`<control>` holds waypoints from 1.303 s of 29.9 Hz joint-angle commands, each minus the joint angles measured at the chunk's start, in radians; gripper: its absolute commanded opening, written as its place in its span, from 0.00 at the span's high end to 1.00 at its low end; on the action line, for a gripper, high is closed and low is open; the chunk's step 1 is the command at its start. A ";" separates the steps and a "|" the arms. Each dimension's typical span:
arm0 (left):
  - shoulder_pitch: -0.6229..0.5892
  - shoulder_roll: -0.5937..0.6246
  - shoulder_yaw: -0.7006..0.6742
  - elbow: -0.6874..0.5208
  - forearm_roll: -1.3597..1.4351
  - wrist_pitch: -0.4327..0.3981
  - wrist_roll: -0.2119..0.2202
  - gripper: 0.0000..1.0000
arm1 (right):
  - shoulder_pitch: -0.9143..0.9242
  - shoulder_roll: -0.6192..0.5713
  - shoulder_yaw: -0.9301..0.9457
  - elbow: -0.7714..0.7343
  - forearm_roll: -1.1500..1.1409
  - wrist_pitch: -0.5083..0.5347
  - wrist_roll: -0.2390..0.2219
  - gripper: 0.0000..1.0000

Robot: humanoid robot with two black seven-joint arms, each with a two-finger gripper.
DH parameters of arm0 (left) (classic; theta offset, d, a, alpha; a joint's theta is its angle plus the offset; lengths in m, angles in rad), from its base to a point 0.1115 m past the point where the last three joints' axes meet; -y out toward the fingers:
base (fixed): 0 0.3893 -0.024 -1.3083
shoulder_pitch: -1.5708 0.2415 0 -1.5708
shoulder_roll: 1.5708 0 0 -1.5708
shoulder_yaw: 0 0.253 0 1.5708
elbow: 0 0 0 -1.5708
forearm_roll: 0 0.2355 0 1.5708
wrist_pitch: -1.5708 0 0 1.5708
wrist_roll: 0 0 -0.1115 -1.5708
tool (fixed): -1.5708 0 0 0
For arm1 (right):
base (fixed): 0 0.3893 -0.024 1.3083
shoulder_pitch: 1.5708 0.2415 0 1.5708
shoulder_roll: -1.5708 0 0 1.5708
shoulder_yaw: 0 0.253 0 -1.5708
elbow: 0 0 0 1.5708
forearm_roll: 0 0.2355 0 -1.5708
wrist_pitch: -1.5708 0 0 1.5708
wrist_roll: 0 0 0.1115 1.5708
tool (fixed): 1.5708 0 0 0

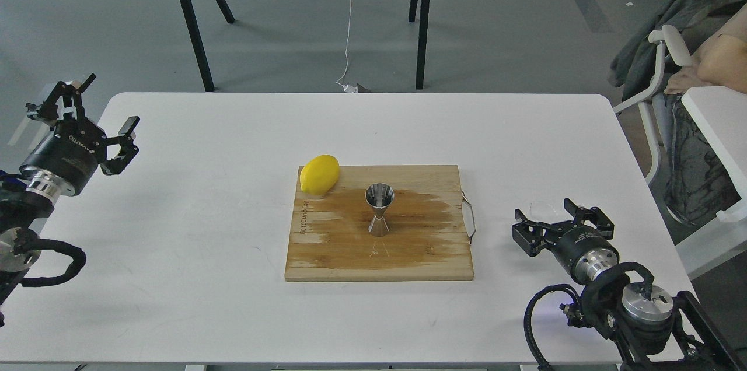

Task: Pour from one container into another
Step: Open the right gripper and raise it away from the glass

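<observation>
The steel jigger [379,208] stands upright in the middle of the wooden cutting board [327,257]. The clear glass cup [544,208] is faint against the white table at the right, just beyond my right gripper [559,223]. That gripper is open, its fingers spread wide to either side of the cup's near side; I cannot tell whether they touch it. My left gripper [104,107] hangs open and empty over the table's far left edge, well away from both containers.
A yellow lemon [319,174] lies on the board's back left corner. The board has a metal handle [470,218] on its right side. A chair [659,102] and a seated person are beyond the table's right edge.
</observation>
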 commanded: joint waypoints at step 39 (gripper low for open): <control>0.032 -0.049 -0.002 0.054 0.003 0.000 0.000 0.01 | 0.128 -0.212 -0.012 -0.130 -0.012 0.627 0.123 0.01</control>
